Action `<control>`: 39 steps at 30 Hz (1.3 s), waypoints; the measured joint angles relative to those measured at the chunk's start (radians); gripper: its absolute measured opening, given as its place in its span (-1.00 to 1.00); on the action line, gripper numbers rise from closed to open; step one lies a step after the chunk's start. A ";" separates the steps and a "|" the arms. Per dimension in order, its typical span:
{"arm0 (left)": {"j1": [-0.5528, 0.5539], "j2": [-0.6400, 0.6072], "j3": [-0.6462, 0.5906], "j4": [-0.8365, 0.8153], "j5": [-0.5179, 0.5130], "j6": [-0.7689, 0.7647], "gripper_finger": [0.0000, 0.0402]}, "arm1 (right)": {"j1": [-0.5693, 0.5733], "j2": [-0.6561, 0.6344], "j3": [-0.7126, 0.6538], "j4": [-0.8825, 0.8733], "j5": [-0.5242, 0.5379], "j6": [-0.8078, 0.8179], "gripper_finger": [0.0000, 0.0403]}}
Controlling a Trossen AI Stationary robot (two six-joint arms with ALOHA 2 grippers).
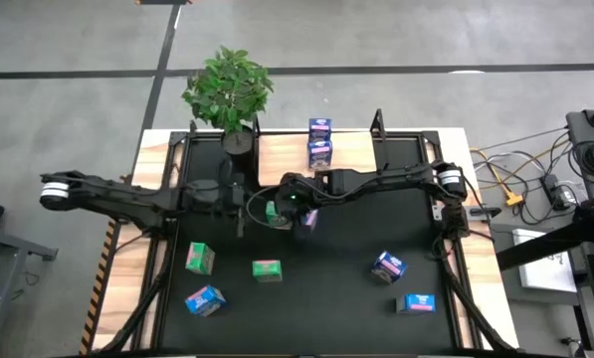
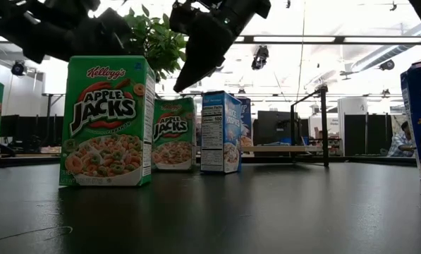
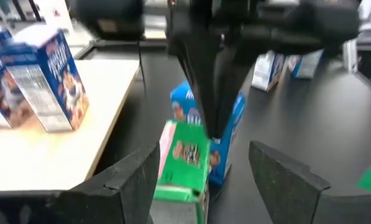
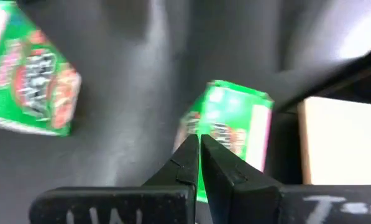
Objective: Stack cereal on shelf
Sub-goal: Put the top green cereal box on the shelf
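Two blue cartons point(image 1: 320, 141) stand on the light-wood shelf point(image 1: 282, 151) at the far side. A green carton point(image 1: 276, 211) and a blue carton point(image 1: 308, 220) stand side by side on the black mat near the shelf's front edge. My right gripper point(image 4: 199, 140) is shut and points down just over these two; I cannot tell whether it touches them. My left gripper point(image 3: 204, 152) is open and level, facing the green carton point(image 3: 184, 160) from the table's left, its fingers short of it. More cartons stand on the near mat.
On the near mat stand two green cartons point(image 1: 199, 259) point(image 1: 267, 269) and three blue ones point(image 1: 205, 300) point(image 1: 388, 267) point(image 1: 417, 303). A potted plant point(image 1: 230, 91) stands at the shelf's far left. Black frame posts point(image 1: 378, 123) rise at the shelf's ends.
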 joint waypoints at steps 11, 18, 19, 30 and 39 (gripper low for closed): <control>0.000 0.056 -0.001 0.007 -0.008 -0.009 0.15 | 0.000 -0.005 0.000 0.010 0.099 0.069 -0.69; 0.000 0.050 -0.001 0.006 -0.008 -0.009 0.15 | 0.003 -0.001 0.000 0.011 0.099 0.107 0.01; 0.000 0.050 -0.001 0.006 -0.008 -0.009 0.15 | 0.004 0.004 0.001 0.011 0.099 0.108 0.11; 0.000 0.045 -0.001 0.006 -0.008 -0.009 0.15 | 0.004 0.066 0.002 0.007 0.098 0.097 0.51; 0.000 -0.011 -0.001 -0.001 -0.008 0.010 0.15 | 0.004 0.065 0.008 -0.012 0.095 0.102 -0.08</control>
